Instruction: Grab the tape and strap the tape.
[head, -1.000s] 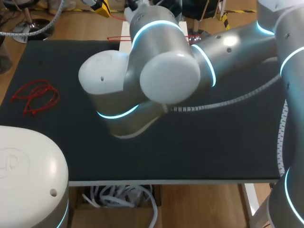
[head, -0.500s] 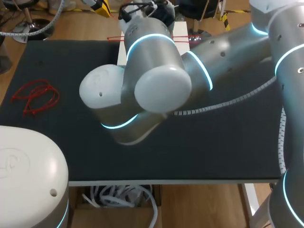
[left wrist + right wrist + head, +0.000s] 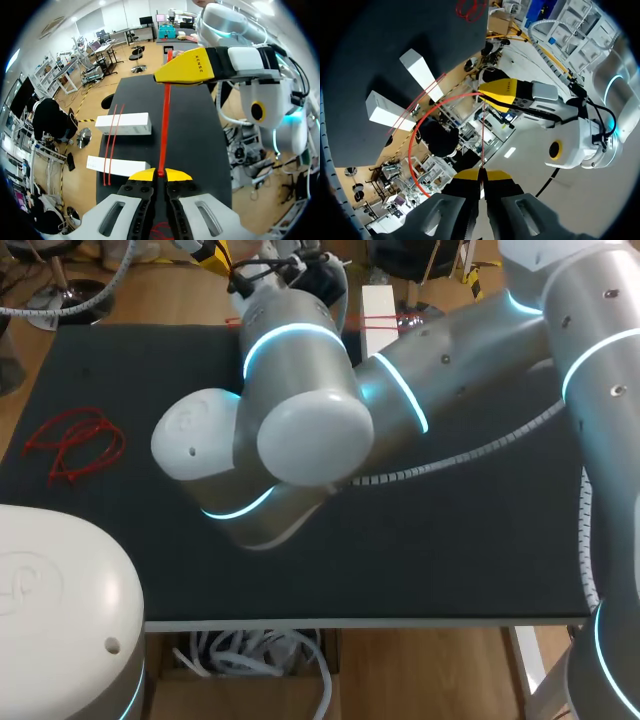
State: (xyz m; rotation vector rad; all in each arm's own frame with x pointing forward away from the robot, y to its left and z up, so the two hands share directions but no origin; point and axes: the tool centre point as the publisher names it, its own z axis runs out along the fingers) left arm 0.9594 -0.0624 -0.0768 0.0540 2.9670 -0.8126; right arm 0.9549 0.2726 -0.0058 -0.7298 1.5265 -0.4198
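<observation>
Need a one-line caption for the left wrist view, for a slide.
Left gripper and right gripper, both shut on the tape, hold it straight between them over the table.

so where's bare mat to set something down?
Front strip of the mat, from the left arm's base to the right edge, nearer than the right arm. Also the far left corner, beyond the red pile. Crowded: far middle edge, where the left gripper and right gripper hold the tape by the white boxes.
</observation>
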